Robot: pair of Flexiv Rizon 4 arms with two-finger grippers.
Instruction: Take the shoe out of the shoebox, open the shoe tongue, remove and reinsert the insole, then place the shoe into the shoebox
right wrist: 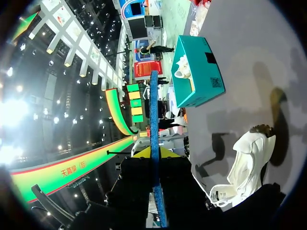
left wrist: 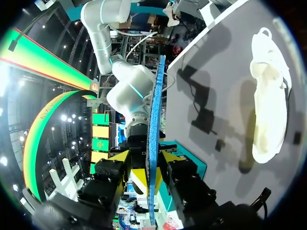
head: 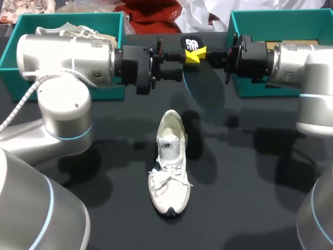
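Pincers, head view: left pincer [head: 189, 58] and right pincer [head: 202, 52] are facing each other above the counter [head: 250, 172], both pinching the insole [head: 191, 42], which is hanging between them. By judgement it is thin, light and floppy, so it is best gripped near the heel. The shoe [head: 169, 161] is lying sole-down on the counter, outside both boxes. The left shoebox [head: 10, 49] is holding a second white shoe [head: 70, 28]; the right shoebox [head: 244, 23] is showing only a brownish patch.

Left wrist view: the left pincer [left wrist: 146, 175] is clamping the insole [left wrist: 154, 120] edge-on, with the shoe [left wrist: 268, 105] lying on the counter off to one side.

Right wrist view: the right pincer [right wrist: 154, 155] is gripping the insole [right wrist: 154, 110]. The shoe [right wrist: 247, 167] is lying nearby, and the left shoebox [right wrist: 206, 81] is standing farther off.
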